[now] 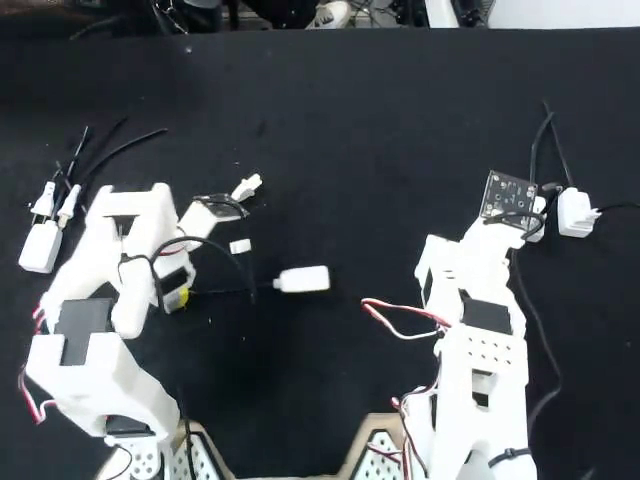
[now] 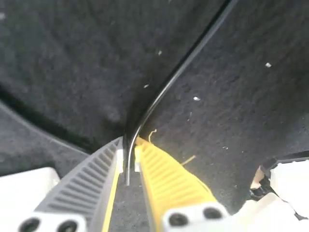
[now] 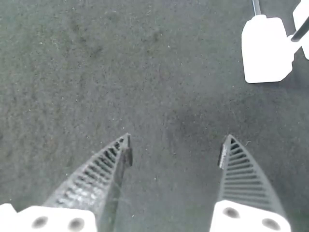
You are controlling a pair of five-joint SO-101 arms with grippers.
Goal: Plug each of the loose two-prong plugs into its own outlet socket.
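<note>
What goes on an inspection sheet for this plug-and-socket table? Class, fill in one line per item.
Surface: black cloth, flecked with lint.
Job's things: white socket mid-table; small plug beyond it; left block with two corded plugs at its end, seating unclear; right block.
Clutter: small white piece.
Grippers: left gripper fingers shut on black cable; right gripper fingers open over bare cloth.
Cables: black cords far left; red-and-white arm wires.
Surroundings: tangled gear beyond the table's far edge.
</note>
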